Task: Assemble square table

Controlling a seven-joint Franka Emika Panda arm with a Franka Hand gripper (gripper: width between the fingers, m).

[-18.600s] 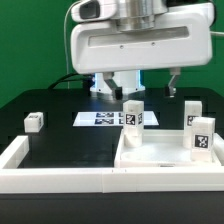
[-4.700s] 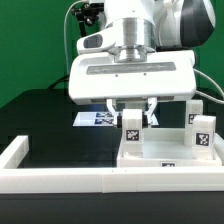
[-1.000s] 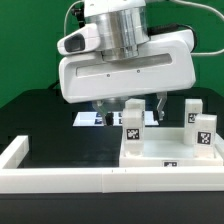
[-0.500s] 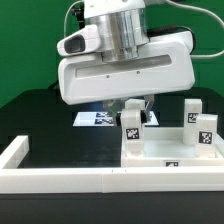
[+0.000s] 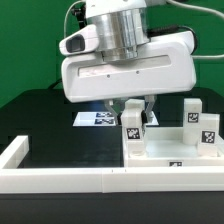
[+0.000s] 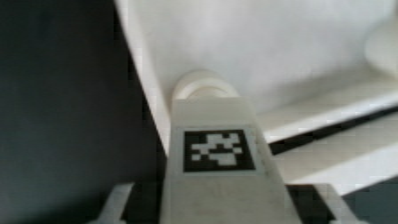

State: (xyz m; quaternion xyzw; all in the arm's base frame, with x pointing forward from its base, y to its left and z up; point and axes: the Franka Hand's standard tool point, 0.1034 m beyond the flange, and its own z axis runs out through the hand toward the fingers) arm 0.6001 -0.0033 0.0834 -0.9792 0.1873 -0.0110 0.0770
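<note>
The square tabletop (image 5: 170, 150) lies flat on the black table (image 5: 40, 115), just short of the long white rail (image 5: 60, 178) that runs along the front edge. Four white tagged legs stand upright on the slab: two on the exterior view's left (image 5: 132, 124), one behind the other, two more (image 5: 191, 113) (image 5: 209, 131) toward the right. The gripper (image 5: 133, 110) is clamped on the nearer left leg, a finger (image 5: 150, 103) pressed to each side; the wrist view confirms it, with the leg (image 6: 221, 140) filling the frame between both fingers (image 6: 118, 205). A second ago the fingers stood wide apart on either side of this leg; they have since come together on it, while leg and slab have shifted a little to the right. Behind the slab the marker board (image 5: 92, 118) lies flat, partly masked by the fingers and the held leg.
</note>
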